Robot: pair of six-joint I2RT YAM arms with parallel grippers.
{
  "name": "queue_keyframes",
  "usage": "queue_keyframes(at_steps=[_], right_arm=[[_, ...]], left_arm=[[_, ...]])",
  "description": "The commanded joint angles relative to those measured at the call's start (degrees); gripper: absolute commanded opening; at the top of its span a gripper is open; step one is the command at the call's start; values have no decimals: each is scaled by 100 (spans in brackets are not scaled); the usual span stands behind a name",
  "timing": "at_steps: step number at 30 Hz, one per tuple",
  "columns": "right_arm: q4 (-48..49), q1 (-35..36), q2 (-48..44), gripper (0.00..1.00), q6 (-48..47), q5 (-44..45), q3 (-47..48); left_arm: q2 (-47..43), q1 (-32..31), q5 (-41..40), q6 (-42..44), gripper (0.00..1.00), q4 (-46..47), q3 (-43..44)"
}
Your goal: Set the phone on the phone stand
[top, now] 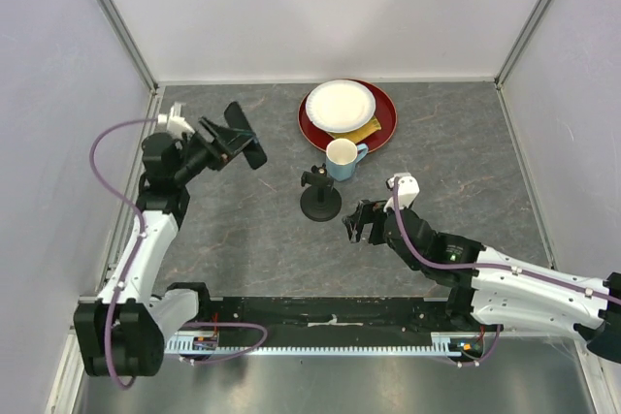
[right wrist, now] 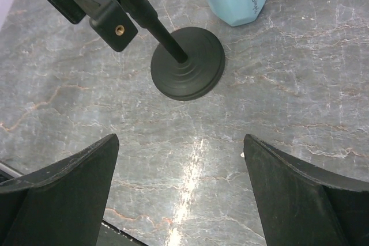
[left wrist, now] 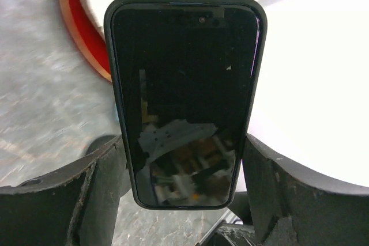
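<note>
**Top external.** Found phone (top: 245, 136) clamped in left hand (top: 231, 147), raised off the bench (top: 233, 239) at the left side, well apart from the phone stand (top: 320, 199). Noted phone stand upright near bench centre, just beside the blue mug (top: 342, 158). Logged right hand (top: 361, 223) raised and near the stand, on its right and nearer the arm bases, touching nothing.

**Left wrist.** Recorded phone pinched across its long edges near the lower end, screen toward the camera, with most of the slab jutting beyond the fingers. Judged stiff, light, glossy and fairly slippery, with a fragile glass face. Judged the case sides the best place for a grip, not the screen.

**Right wrist.** Showed right hand spread wide, released, holding nothing. Placed the stand's round base ahead between the fingers, with the post rising to the small clamp head at upper left and the mug beyond. Judged stand light and prone to tipping, so likely in need of bracing at base or post during seating of the phone.
</note>
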Motion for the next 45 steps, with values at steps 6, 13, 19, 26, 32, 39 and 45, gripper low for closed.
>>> queue_keyframes(at_steps=[6, 13, 19, 26, 32, 39, 45], right_arm=[[127, -29, -272, 96, 94, 235, 100], [434, -29, -70, 96, 147, 201, 126], [583, -20, 229, 95, 137, 437, 381], [1374, -20, -604, 97, 43, 420, -41], [1358, -38, -669, 98, -721, 728, 950], [102, -47, 500, 98, -1382, -19, 3710], [-900, -38, 1239, 97, -1479, -160, 4907]], left_arm=[[1074, -1355, 902, 1234, 2, 860, 2238], [1348, -1735, 1095, 1868, 2, 52, 2827], [1041, -1841, 1078, 2677, 2, -353, 2767], [302, -2464, 876, 3617, 2, -599, 2415], [-181, -3088, 489, 4416, 2, -634, 2186], [-111, -3870, -546, 5261, 2, -1381, 2309], [47, -4029, -671, 5297, 2, -1399, 2283]])
